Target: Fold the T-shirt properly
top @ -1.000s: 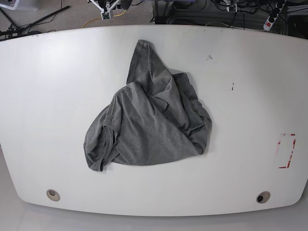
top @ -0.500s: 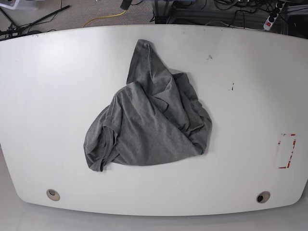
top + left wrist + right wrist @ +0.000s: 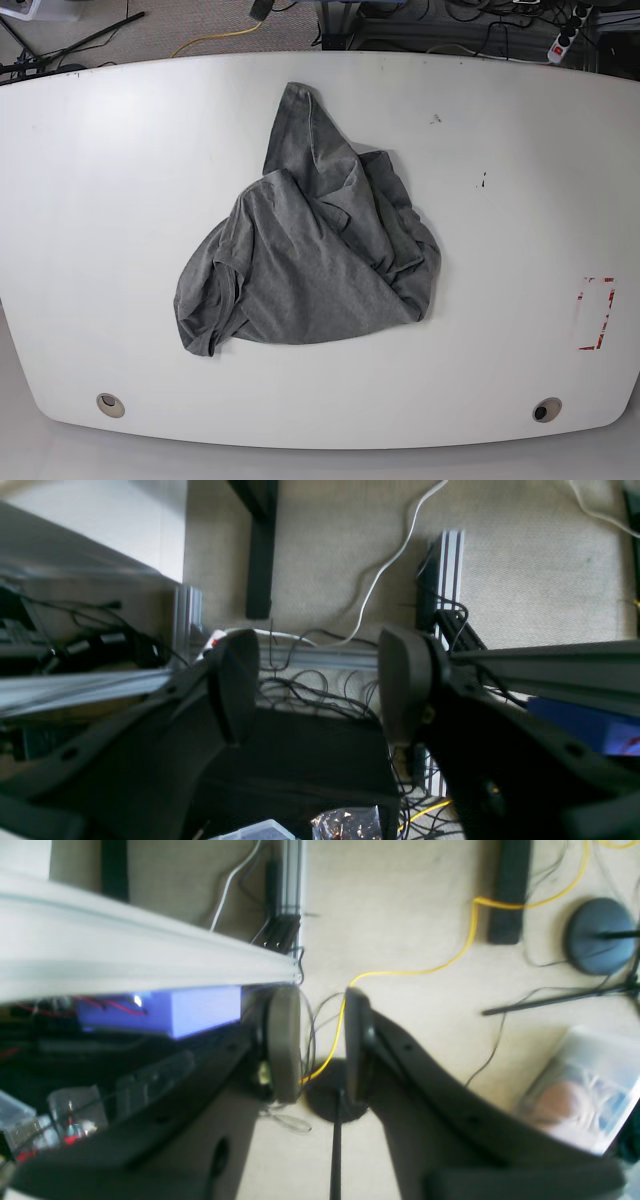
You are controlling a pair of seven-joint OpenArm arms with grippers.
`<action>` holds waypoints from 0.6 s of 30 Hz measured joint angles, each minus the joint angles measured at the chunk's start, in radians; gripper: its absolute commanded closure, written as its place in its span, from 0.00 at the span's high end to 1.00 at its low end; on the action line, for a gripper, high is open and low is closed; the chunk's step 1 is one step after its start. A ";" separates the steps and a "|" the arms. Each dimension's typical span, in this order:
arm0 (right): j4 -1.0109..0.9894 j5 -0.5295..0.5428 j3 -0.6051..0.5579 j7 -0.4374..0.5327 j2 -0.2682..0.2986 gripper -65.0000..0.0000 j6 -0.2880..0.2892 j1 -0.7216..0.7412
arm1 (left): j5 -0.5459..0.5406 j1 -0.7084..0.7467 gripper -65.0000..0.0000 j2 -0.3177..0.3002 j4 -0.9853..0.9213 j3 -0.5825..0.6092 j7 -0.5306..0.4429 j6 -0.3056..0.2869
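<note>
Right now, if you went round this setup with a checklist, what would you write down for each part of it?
Surface: white table, two round holes near the front edge, small dark marks and a red taped outline on one side.
Job's things: grey T-shirt lying crumpled in a heap mid-table, not folded, nothing touching it.
Clutter: nothing seen on the table besides the shirt.
End effectors: left end effector open and empty, off the table over the floor; right end effector has a narrow gap between its fingers, nothing held.
Cables: yellow cable and white cable loose on the floor, black wire tangle by the frame.
Surroundings: beige carpet, aluminium frame rails, a power strip behind the table.
</note>
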 measured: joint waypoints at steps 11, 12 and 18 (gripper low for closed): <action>0.164 0.161 0.068 -0.002 0.010 0.22 -0.003 -0.024 | -0.043 0.053 0.54 0.004 0.198 0.000 0.000 0.002; 0.174 0.161 0.068 -0.003 0.011 0.22 0.000 -0.017 | -0.066 0.054 0.54 0.005 0.206 0.000 0.000 0.002; 0.204 0.169 0.062 -0.001 0.011 0.22 0.001 0.068 | -0.132 0.044 0.54 0.003 0.230 -0.003 0.001 0.003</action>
